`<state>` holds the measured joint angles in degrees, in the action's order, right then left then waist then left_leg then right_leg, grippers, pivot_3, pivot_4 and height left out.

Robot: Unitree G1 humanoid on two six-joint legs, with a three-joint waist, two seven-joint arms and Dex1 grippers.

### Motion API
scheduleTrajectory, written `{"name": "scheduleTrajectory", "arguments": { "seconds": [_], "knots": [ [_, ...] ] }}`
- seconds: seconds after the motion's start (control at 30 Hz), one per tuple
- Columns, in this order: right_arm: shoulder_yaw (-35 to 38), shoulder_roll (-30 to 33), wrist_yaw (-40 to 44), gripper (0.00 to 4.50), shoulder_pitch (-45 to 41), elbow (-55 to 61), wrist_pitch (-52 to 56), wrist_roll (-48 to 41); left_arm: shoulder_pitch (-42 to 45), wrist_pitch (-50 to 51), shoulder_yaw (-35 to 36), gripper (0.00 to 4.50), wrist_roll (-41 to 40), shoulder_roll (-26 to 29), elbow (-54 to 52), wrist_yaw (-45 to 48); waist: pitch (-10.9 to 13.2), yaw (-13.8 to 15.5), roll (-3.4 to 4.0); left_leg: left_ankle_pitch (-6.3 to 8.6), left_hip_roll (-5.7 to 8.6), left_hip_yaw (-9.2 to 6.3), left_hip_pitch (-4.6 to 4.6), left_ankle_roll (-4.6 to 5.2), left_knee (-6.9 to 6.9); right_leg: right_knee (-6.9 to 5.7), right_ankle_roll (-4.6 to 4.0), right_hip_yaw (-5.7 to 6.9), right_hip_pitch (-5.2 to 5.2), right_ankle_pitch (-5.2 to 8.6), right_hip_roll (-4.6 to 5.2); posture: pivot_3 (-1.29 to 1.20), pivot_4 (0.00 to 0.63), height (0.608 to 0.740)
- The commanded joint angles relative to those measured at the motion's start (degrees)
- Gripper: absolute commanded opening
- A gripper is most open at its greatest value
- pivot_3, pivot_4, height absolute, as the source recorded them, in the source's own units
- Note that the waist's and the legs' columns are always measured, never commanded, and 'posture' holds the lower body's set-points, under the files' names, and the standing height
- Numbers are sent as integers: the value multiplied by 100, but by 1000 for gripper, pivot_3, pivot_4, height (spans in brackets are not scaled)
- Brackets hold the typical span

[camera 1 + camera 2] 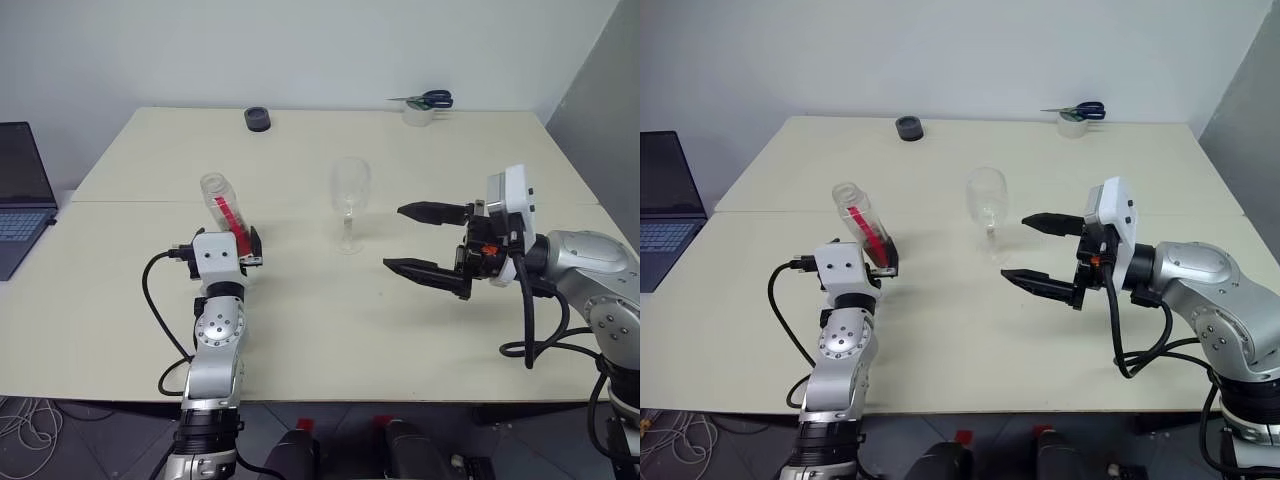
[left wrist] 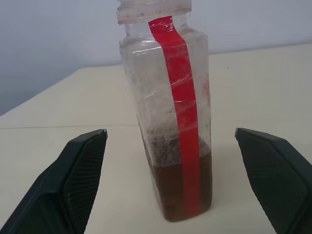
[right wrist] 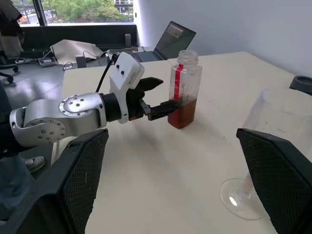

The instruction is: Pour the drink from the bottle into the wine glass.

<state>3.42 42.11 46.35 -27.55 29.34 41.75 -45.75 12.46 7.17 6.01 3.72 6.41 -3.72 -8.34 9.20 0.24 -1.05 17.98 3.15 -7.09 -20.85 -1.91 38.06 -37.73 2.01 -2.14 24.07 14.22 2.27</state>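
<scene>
Bottle (image 2: 168, 112) stands upright on the table (image 1: 300, 330), its long side going straight up and its mouth open at the top. It sits right in the gap between the two black fingers of the left gripper (image 1: 245, 245). Those fingers are spread wide, one on each side, and they do not touch the bottle. A little brown-red drink (image 2: 183, 187) rests at the bottom. The glass (image 1: 349, 205) stands upright too, off to the bottle's right and near the middle of the table, well apart from the bottle. The right gripper (image 1: 425, 240) hangs just beside the glass on its other side, pointing sideways at it, with its fingers wide apart and nothing in them. So the left arm is the near one for the bottle and the right arm is the near one for the glass. I think the next job is for the left fingers to squeeze in on the bottle's flat sides.
</scene>
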Motion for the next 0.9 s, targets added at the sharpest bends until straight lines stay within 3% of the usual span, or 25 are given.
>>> {"name": "scheduleTrajectory", "arguments": {
  "seconds": [0.03, 0.53, 0.9],
  "knots": [
    [140, 46, -72, 4481, -61, 265, 26, -89, 177, -195, 35, 4500, 77, -17, -10, -96, 0, 0, 0, 0, 0, 0, 0, 0, 0, 0, 0, 0, 0, 0, 0, 0, 150, 740],
    [348, 162, -147, 4481, 213, 434, 104, -161, 767, -539, 272, 4500, 38, 163, 780, -229, -2, 2, -3, 0, 1, 2, 1, 0, 1, -3, 1, 4, 1, 0, 0, 0, 150, 740],
    [333, 144, -282, 4481, 51, 455, 292, -239, 1611, -970, 483, 4500, -96, 247, 1943, -294, -2, 7, -5, 0, 1, 3, 0, 0, 3, -3, 2, 8, 1, -1, 0, 0, 150, 740]
  ]
}}
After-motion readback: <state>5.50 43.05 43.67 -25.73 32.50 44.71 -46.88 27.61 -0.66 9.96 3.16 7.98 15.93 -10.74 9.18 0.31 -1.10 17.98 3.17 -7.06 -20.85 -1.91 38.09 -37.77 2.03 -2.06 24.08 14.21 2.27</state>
